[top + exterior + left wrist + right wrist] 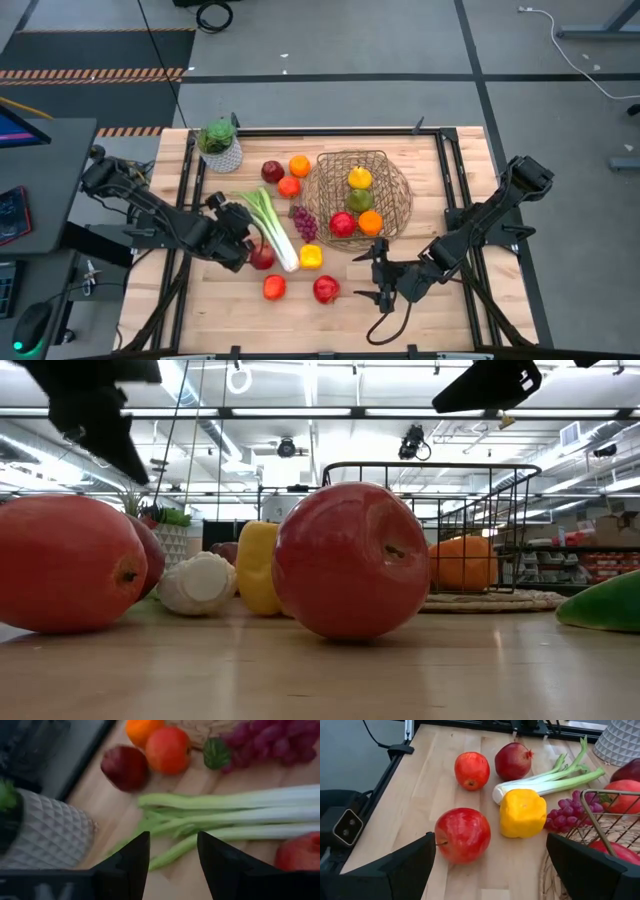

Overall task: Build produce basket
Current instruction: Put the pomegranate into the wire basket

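Observation:
The tan wire basket [390, 195] sits right of the table's middle and holds a yellow fruit, a green one, a red apple and an orange. The leek [272, 225], grapes [304, 222], yellow pepper [311, 257] and several red and orange fruits rest on the wood left of it. My left gripper [172, 852] is partly closed above the leek's green leaves [200, 817], near its leafy end [255, 205]. My right gripper [492, 870] is open wide. It stands level just right of a red apple [462, 835] near the front edge [326, 289] and touches nothing.
A white pot with a green plant [220, 145] stands at the far left corner. A dark red fruit [261, 258] and a red one [274, 288] lie near my left gripper. Black rails [450, 170] border the wood. A green object [605, 605] shows low on the right in the low view.

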Available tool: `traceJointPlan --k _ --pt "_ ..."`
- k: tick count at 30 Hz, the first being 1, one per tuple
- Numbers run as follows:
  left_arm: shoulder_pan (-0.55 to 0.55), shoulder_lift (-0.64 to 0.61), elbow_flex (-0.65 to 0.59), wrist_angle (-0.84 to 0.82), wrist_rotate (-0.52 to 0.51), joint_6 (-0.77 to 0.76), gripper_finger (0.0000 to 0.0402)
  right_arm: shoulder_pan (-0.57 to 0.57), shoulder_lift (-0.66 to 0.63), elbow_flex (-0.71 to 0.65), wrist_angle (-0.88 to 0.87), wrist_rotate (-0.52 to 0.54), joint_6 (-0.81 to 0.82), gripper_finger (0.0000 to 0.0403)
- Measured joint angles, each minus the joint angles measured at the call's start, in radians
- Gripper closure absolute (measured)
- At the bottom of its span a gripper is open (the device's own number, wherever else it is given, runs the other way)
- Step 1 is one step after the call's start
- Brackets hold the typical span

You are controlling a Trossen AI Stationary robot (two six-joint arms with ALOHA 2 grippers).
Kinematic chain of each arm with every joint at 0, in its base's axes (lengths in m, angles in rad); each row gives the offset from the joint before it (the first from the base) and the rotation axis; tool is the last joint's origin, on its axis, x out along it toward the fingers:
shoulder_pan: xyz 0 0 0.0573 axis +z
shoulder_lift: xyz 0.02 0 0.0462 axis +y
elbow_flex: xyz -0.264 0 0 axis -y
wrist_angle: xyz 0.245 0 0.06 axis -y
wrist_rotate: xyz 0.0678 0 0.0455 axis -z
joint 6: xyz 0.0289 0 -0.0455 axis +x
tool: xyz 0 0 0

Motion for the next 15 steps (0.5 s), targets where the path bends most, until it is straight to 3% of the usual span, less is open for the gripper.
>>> traceJointPlan --k 3,9,15 --pt "0.039 -0.050 -0.046 0.108 0.076 0.051 0.0230 -0.009 0.000 0.000 0.000 0.004 -0.013 0.0019" --pt "0.093 -0.077 -0.062 0.328 0.357 0.127 0.0230 -0.036 0.000 0.000 -0.001 0.003 -0.028 0.0019" --pt "0.100 -0.052 -0.063 0.451 0.379 0.123 0.0215 -0.048 0.000 0.000 -0.013 -0.004 -0.021 0.0019"
